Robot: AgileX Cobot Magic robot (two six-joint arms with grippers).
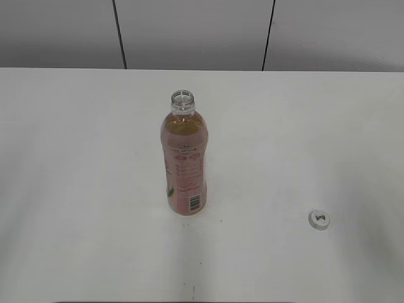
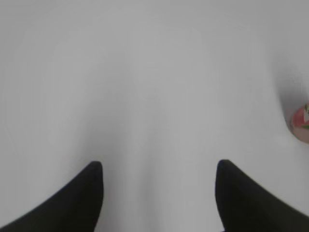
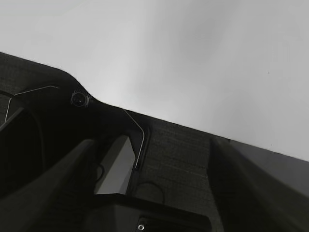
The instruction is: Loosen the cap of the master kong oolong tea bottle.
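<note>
Black left jaws [image 2: 159,193] agape, empty (right jaws [image 3: 149,193] likewise)

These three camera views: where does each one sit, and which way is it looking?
Exterior view: raised in front, slanting down at the white table, the clear uncapped tea bottle and small white cap; no robot parts show.
Left wrist view: on the left arm, facing the table past the open left gripper; shares the bottle with the exterior.
Right wrist view: on the right arm, showing dark fingers and the table's edge.
</note>
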